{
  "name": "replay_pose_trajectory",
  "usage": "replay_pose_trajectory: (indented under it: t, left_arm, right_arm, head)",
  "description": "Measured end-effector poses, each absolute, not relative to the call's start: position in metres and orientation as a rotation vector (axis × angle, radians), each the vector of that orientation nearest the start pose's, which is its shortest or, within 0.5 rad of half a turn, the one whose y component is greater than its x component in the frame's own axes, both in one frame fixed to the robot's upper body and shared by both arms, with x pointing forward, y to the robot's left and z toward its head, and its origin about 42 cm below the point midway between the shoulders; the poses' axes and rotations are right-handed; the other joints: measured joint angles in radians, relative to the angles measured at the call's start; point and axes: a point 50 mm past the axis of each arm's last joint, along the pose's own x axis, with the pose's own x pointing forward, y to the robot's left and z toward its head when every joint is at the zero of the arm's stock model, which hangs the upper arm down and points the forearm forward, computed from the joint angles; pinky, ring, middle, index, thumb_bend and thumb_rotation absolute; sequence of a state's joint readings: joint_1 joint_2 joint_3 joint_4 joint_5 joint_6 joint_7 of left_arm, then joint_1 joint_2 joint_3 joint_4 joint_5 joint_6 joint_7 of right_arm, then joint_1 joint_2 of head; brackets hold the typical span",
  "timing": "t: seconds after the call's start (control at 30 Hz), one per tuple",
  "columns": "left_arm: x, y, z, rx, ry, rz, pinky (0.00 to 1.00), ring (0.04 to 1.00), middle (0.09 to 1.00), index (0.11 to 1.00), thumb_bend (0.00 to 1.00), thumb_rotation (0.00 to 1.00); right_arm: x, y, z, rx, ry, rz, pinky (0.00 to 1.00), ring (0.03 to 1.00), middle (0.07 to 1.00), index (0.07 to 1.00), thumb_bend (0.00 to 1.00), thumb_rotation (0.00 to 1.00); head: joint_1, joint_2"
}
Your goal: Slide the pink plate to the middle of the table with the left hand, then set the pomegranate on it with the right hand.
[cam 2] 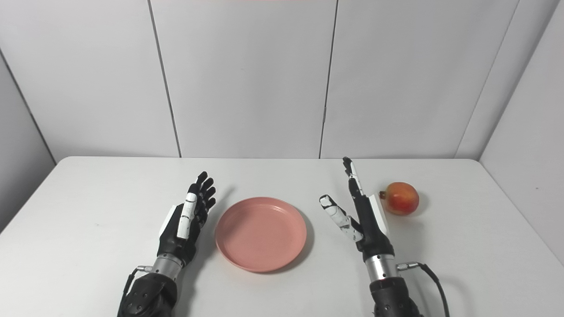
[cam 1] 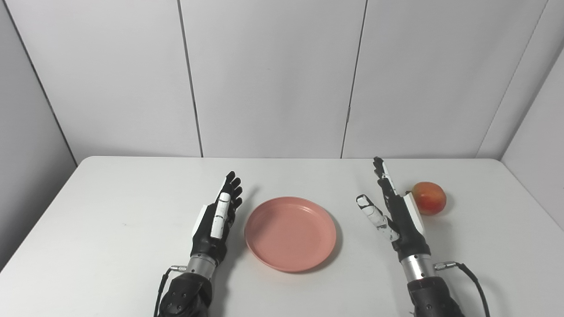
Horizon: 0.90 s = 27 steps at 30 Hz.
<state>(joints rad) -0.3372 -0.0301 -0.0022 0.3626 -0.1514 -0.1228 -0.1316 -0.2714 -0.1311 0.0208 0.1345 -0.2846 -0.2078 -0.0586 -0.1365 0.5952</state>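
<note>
Pink plate (cam 1: 291, 233) empty, mid-table (cam 1: 110, 211) between both hands. Pomegranate (cam 1: 429, 198) red-yellow, just right of right hand (cam 1: 396, 215). Left hand (cam 1: 216, 220) beside plate. Both hands' fingers straight, holding nothing.

Left hand (cam 1: 216, 220) raised edge-on, fingers straight and close together, pointing away, holding nothing. Right hand (cam 1: 396, 211) also edge-on, fingers extended forward, thumb spread out to the left, empty. Both forearms entering from the bottom edge, wrists straight, well apart.
</note>
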Motion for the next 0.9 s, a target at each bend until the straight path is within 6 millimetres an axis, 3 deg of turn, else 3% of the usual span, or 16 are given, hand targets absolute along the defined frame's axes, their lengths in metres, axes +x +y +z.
replay_pose_trajectory:
  t: [0.33,0.67,0.9]
  left_arm:
    - [0.387,0.162,0.112,-0.186,-0.057,-0.235,1.00,1.000,1.000,1.000,0.59,1.00]
    - [0.386,0.166,0.111,-0.178,-0.029,-0.247,1.00,1.000,1.000,1.000,0.56,1.00]
    - [0.386,0.168,0.111,-0.176,-0.032,-0.249,1.00,1.000,1.000,1.000,0.57,1.00]
  right_arm:
    - [0.383,-0.258,0.190,-0.528,-0.391,-0.082,0.93,0.961,0.983,0.997,0.78,0.76]
    - [0.388,-0.316,0.210,-0.592,-0.344,-0.302,0.88,0.932,0.946,0.966,0.82,0.58]
    - [0.392,-0.320,0.206,-0.644,-0.314,-0.343,0.85,0.920,0.934,0.954,0.87,0.48]
  head:
    - [-0.048,-0.003]
    - [-0.084,-0.012]
    - [-0.123,-0.015]
